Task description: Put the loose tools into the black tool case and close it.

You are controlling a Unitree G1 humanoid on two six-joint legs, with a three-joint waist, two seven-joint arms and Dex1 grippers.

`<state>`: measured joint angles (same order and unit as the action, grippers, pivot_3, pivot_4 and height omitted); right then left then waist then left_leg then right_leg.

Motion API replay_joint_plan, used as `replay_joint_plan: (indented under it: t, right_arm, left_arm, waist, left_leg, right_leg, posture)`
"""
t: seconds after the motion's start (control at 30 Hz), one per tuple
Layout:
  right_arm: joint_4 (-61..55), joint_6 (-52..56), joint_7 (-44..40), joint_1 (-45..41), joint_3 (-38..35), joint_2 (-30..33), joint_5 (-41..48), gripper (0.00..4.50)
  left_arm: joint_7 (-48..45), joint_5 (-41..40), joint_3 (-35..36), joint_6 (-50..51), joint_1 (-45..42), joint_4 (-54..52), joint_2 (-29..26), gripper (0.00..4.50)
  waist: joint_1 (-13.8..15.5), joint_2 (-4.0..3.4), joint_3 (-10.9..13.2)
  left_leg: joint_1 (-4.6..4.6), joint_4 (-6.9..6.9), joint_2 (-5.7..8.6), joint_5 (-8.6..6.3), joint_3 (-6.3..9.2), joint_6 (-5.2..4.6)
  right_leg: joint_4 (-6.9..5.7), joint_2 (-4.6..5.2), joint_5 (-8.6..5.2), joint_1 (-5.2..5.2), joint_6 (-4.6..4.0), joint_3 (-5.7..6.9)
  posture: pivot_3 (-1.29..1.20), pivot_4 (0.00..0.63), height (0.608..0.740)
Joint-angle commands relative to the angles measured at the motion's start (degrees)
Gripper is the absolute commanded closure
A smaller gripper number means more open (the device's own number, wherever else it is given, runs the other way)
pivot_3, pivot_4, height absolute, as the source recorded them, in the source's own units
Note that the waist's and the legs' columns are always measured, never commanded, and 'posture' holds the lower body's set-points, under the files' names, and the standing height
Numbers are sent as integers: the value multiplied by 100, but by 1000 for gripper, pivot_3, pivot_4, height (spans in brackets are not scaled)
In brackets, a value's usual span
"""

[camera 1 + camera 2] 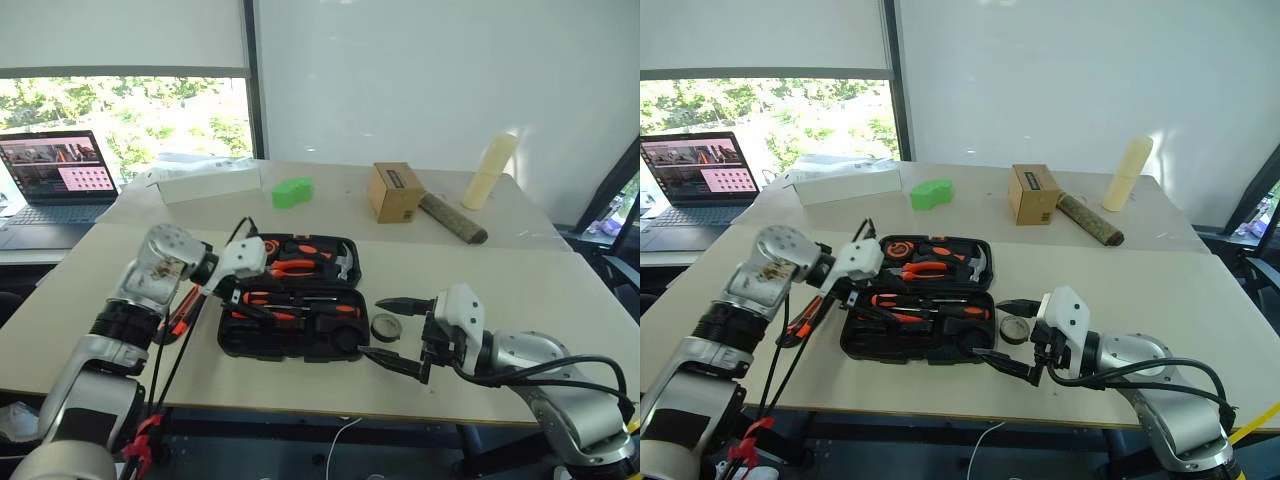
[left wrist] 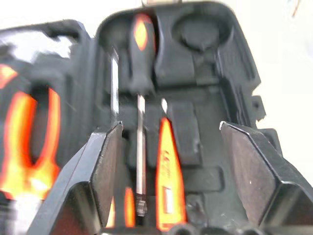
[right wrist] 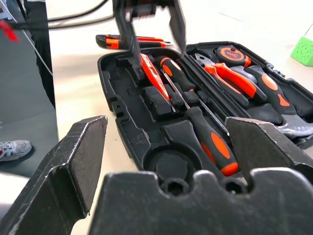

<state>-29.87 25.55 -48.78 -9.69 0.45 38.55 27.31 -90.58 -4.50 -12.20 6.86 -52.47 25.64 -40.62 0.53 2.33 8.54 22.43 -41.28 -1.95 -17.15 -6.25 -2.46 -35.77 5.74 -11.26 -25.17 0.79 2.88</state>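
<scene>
Matt black moulded plastic tool case, glossy orange-black plastic screwdriver handles, bare metal shafts, smooth pale table

Bright daylight from the window at left, washed-out tabletop, blurred left wrist view.

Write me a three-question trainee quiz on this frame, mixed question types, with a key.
1. True or false: the black tool case is closed.
2. Where is the small black tape roll?
A. in the case's round slot
B. on the table beside the case, by the right gripper
C. on top of the cardboard box
3. Fill in: the left gripper hangs over the case with its jaws ___.

Key: 1 false, it lies open with tools in its slots. 2 B. 3 open.
</scene>
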Motion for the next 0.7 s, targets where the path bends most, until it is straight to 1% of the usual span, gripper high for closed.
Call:
replay_joint_plan:
  t: [0.03,0.07,0.13,0.27,0.33,0.5,0.6,0.7]
  right_arm:
    - [-83,-68,-36,12,-2,-42,79,0]
    - [-83,-73,-35,15,16,-52,74,0]
    - [-71,-71,-30,-7,34,-62,74,0]
    - [-15,-85,-55,-59,25,-53,63,0]
    - [26,-101,-82,-78,6,-35,54,0]
    - [34,-108,-87,-88,11,-55,30,0]
    - [15,-113,-70,-68,15,-73,27,0]
    - [-4,-123,-57,-38,16,-85,25,0]
  left_arm:
    - [212,-5,162,-149,2,209,-71,1482]
    - [341,13,168,-123,78,271,-39,1697]
    - [554,47,159,-187,182,388,28,2369]
    - [637,119,17,-212,424,443,47,3857]
    - [780,194,-31,-259,541,448,98,4463]
    - [784,209,-54,-196,673,377,169,4463]
    - [823,370,-155,-270,776,352,122,4463]
    - [915,453,-184,-60,842,347,119,4463]
  waist:
    - [2,0,0]
    - [4,0,0]
    - [4,0,0]
    - [6,0,0]
    - [9,0,0]
    - [21,0,0]
    - [14,0,0]
    - [10,0,0]
  left_leg:
    - [-1,0,0,0,0,0]
    - [-1,0,0,0,0,1]
    - [-2,-1,1,0,-1,0]
    - [-1,-2,0,0,-3,0]
    - [0,-2,0,0,-3,0]
    - [3,-4,1,0,-3,0]
    - [1,-2,1,0,-3,-1]
    - [-3,-2,0,0,-4,0]
  right_leg:
    - [-1,0,0,0,0,-1]
    - [-2,-1,0,0,0,-1]
    - [-2,0,0,1,0,-2]
    - [-2,0,0,0,0,-3]
    - [-1,0,0,0,0,-3]
    - [-1,1,1,0,1,-2]
    - [-1,1,1,0,1,-4]
    - [-3,0,1,1,1,-6]
  posture:
    - [0,150,740]
    - [0,150,740]
    - [0,150,740]
    - [0,150,740]
    - [0,150,740]
    - [0,150,740]
    - [0,150,740]
    - [0,150,740]
